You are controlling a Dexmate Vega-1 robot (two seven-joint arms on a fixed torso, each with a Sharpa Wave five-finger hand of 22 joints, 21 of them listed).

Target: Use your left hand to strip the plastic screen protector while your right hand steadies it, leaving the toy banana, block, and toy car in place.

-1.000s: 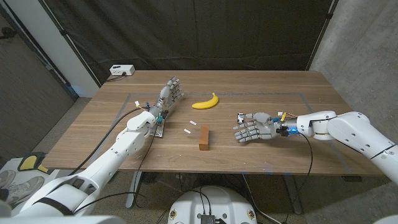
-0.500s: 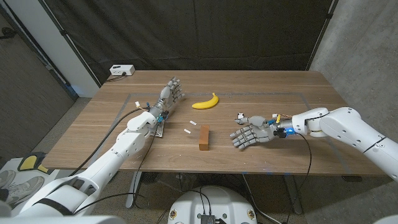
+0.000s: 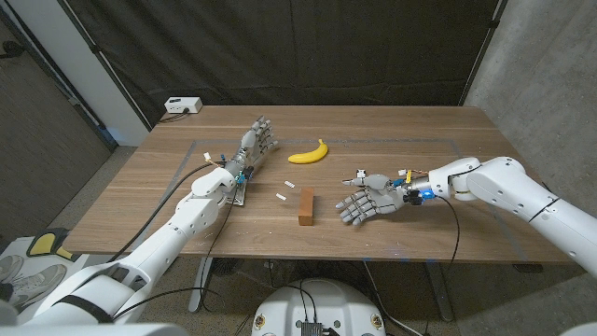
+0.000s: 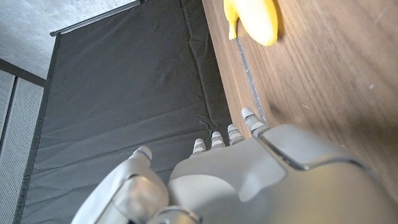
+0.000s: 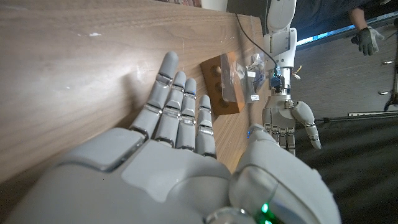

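Left hand (image 3: pixel 256 136), upper left of centre in the head view: fingers extended toward the far edge, holding nothing. Right hand (image 3: pixel 367 203), right of centre: fingers spread, nothing held, reaching toward the block (image 3: pixel 306 206), not touching it. Banana (image 3: pixel 310 154) lies above centre, near the left hand. Small white scraps (image 3: pixel 290 185) lie between the block and the left wrist. Screen protector and car cannot be identified. Table (image 3: pixel 438 140) is wood.

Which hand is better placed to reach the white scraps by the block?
Left, probably. The left hand has nothing between it and the white scraps; the open right hand has the block in its way.
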